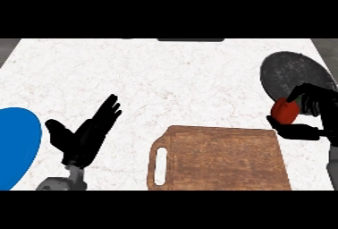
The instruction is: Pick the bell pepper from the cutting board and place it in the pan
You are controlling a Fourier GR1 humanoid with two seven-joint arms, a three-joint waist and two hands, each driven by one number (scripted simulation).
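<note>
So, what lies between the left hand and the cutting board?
In the head view, only bare counter lies between the left hand and the cutting board.

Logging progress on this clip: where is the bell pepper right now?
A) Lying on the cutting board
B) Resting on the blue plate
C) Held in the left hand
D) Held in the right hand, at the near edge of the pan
D: the red bell pepper sits between the curled fingers and thumb of the right hand, off the cutting board and at the near edge of the dark pan.
</note>
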